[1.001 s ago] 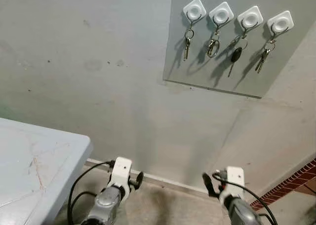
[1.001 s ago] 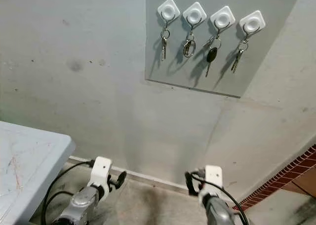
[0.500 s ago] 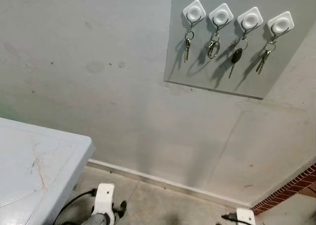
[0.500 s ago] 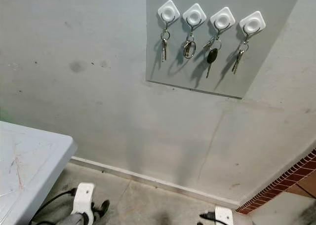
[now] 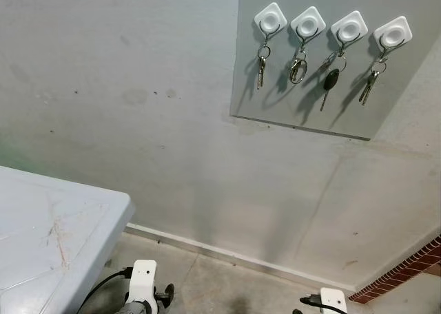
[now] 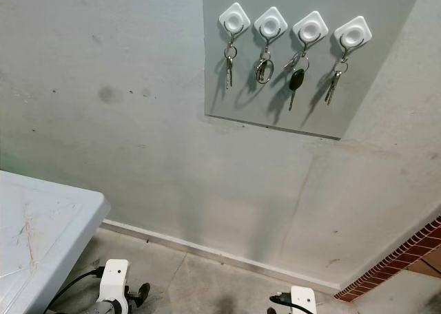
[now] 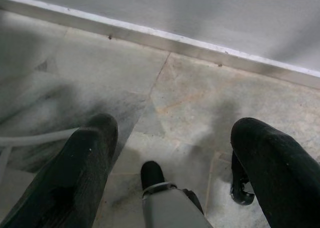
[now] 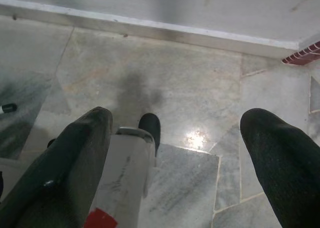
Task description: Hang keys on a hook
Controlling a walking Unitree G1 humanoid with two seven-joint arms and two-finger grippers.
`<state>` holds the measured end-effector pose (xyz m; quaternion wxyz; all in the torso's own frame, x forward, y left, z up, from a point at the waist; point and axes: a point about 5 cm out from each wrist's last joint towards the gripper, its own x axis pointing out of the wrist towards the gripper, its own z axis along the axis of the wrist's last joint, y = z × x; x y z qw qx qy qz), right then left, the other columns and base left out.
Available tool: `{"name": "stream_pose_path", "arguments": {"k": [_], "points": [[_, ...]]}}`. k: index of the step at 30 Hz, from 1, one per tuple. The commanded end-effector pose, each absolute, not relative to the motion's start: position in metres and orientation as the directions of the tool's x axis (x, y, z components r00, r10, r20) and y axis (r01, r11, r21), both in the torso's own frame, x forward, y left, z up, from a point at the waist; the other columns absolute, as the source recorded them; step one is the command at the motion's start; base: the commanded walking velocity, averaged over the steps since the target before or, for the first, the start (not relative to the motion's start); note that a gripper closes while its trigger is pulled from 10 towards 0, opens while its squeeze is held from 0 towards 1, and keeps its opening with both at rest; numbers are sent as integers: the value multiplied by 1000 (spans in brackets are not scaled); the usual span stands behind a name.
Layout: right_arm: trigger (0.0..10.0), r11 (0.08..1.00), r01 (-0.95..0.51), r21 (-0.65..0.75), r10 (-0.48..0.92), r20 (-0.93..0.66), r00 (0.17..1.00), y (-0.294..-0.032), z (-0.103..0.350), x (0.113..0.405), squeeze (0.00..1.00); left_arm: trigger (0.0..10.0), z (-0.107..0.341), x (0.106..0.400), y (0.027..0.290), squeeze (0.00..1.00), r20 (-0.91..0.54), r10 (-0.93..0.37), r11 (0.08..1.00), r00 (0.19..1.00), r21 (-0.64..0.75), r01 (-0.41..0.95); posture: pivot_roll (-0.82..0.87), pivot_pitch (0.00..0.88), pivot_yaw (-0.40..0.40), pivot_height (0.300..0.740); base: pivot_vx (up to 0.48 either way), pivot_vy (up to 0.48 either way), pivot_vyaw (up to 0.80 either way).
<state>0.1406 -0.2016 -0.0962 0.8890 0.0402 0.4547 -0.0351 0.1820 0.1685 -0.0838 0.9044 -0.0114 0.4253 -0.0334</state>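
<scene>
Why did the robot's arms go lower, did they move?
Yes. Both the left gripper and right gripper dropped a little, while the wall barely shifted.

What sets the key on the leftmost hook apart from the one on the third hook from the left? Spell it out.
The leftmost key is plain silver metal, while the third key has a bulky black head. The leftmost key hangs straight down; the third key hangs tilted, its blade slanting. The third key also looks larger. Both hang by rings from white square hooks on the grey board.
</scene>
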Motion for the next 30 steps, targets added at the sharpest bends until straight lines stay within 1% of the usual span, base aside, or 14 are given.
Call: {"name": "stream_pose_path", "arguments": {"k": [1,8,12,14,18,25,30], "points": [[10000,996,78,39,-14,-812,583,-199,-96,142,0,10000,-83,184,169,0,-768,-75,997,637,-39,70,-29,0,-5,740,0,0,0],[10000,998,58,31,-9,-812,583,-200,-96,143,0,10000,-84,182,167,0,-767,-74,996,637,-27,82,-31,0,-17,740,0,0,0],[10000,996,88,31,-27,-808,589,-205,-95,141,0,10000,-85,178,170,0,-764,-61,998,642,-27,62,-36,0,-9,740,0,0,0],[10000,995,102,16,-47,-816,576,-209,-97,134,0,10000,-90,166,176,0,-786,-43,998,617,-7,61,-38,0,-6,740,0,0,0],[10000,991,132,11,-65,-826,560,-212,-99,127,0,10000,-92,160,180,0,-796,-31,999,604,-2,47,-40,0,1,740,0,0,0],[10000,988,154,15,-75,-826,558,-213,-99,126,0,10000,-91,163,180,0,-790,-35,999,612,-5,50,-40,0,2,740,0,0,0],[10000,987,159,27,-69,-819,570,-210,-99,129,0,10000,-87,171,179,0,-777,-39,998,628,0,61,-42,0,3,740,0,0,0]]}}
